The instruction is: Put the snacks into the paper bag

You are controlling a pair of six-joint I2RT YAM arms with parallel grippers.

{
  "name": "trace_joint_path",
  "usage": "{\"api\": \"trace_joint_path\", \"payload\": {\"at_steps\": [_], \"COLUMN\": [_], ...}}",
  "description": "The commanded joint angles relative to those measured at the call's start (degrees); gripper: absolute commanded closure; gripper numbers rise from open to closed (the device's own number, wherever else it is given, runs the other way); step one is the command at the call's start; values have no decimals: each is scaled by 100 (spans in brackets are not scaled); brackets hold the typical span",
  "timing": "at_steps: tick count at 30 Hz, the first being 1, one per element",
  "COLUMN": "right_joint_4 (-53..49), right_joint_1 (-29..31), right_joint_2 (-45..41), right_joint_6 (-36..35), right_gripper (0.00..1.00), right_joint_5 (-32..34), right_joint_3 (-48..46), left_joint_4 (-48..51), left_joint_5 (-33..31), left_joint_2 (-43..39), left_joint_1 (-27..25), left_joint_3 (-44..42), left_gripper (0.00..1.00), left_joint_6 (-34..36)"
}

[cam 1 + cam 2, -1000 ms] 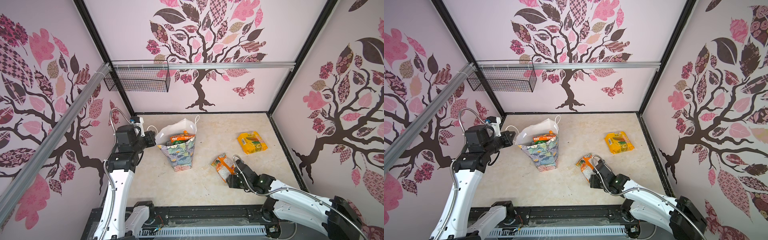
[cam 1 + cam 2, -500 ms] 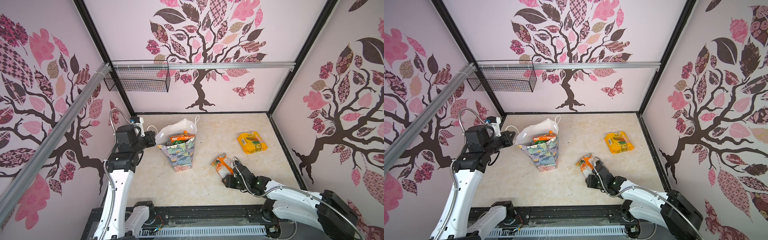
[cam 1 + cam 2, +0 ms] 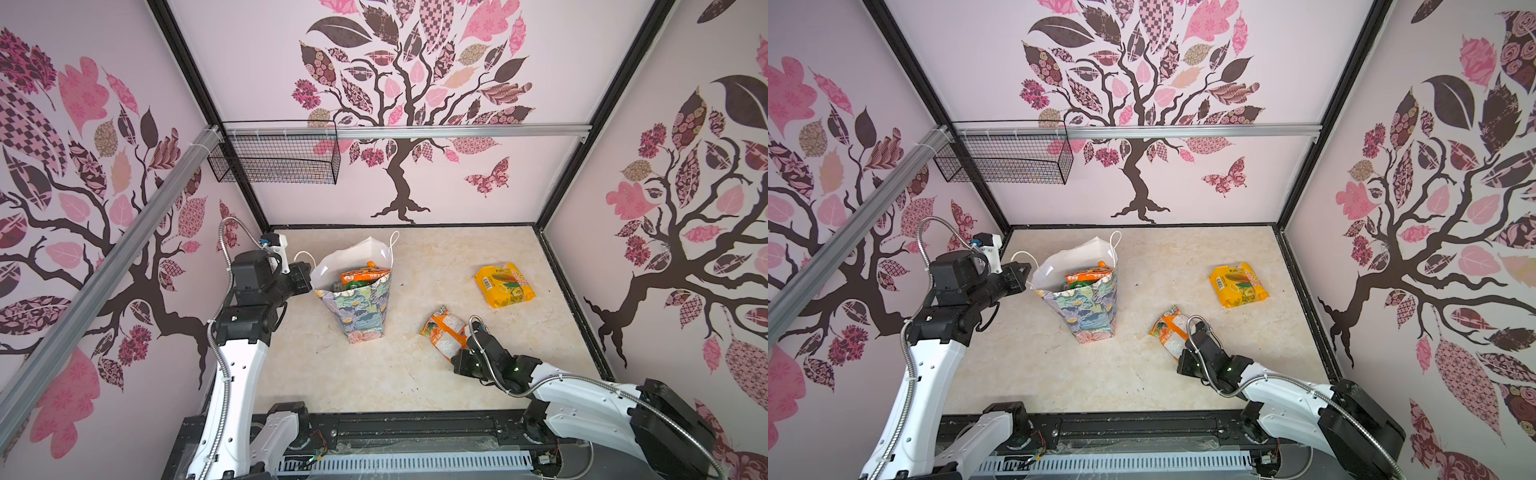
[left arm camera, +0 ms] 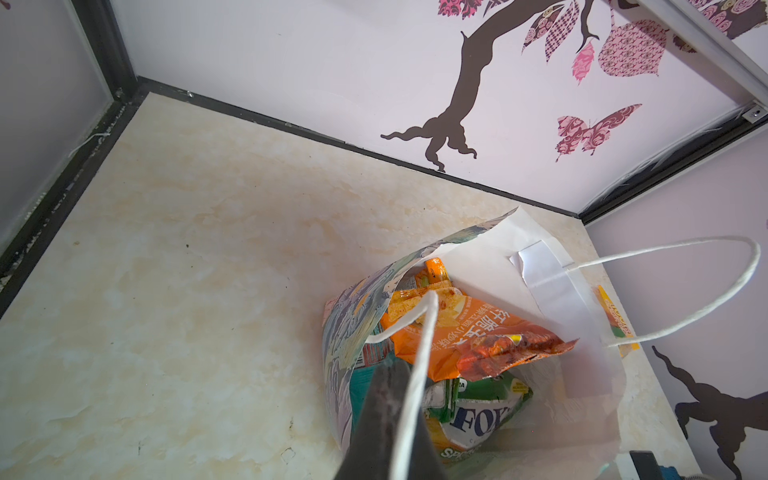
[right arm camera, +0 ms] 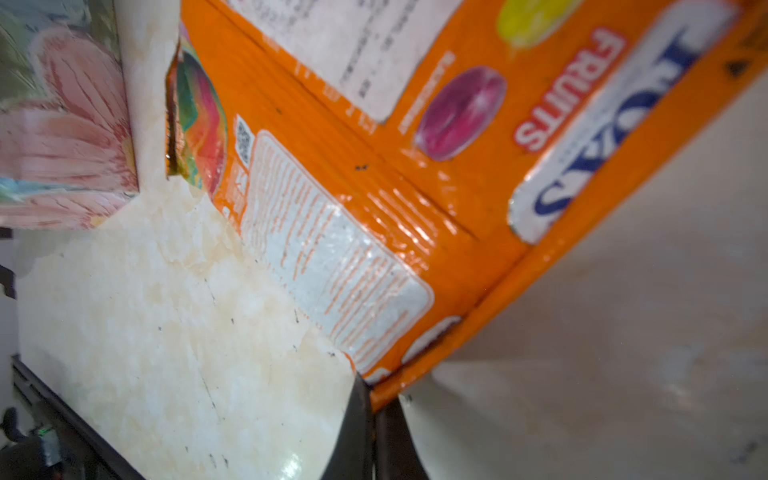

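The floral paper bag [image 3: 362, 312] [image 3: 1091, 311] stands upright left of the middle. Its mouth is open, with an orange snack [image 4: 469, 336] and a green one [image 4: 478, 413] inside. My left gripper [image 3: 306, 276] [image 4: 400, 376] is at the bag's left rim, shut on one white cord handle [image 4: 424, 340]. An orange-and-white snack [image 3: 444, 336] [image 3: 1170, 335] lies right of the bag. My right gripper [image 5: 372, 401] [image 3: 462, 352] is low at its near end, shut on a corner of that packet [image 5: 415, 137]. A yellow snack [image 3: 504, 286] [image 3: 1239, 285] lies flat further right.
A black wire basket [image 3: 275, 160] hangs from the aluminium rail [image 3: 457, 132] at the back left. Patterned walls close in three sides. A black frame rail [image 3: 415, 424] runs along the front edge, under both arm bases.
My right gripper has gone from open to shut on the corner of the orange-and-white snack, after sliding slightly forward and lower. The left arm and the bag have not moved.
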State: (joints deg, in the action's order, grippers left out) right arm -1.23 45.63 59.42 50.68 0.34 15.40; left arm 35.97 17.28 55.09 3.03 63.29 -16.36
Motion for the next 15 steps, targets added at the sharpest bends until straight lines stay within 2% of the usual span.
{"api": "trace_joint_path", "payload": {"at_steps": [1, 9, 15], "right_joint_4": [-227, -1611, -2268], "right_joint_1": [12, 15, 11], "right_joint_2": [-161, -331, -449], "right_joint_6": [-93, -924, -1537], "right_gripper": [100, 100, 100], "right_joint_5": [244, 717, 910], "right_joint_3": [197, 1157, 2001], "left_joint_4": [-204, -205, -221], "left_joint_5": [92, 83, 83], "left_joint_2": [-89, -91, -96], "left_joint_1": [23, 25, 28], "left_joint_3": [-124, -128, -124], "left_gripper": [94, 95, 95], "left_joint_6": [2, -8, -8]}}
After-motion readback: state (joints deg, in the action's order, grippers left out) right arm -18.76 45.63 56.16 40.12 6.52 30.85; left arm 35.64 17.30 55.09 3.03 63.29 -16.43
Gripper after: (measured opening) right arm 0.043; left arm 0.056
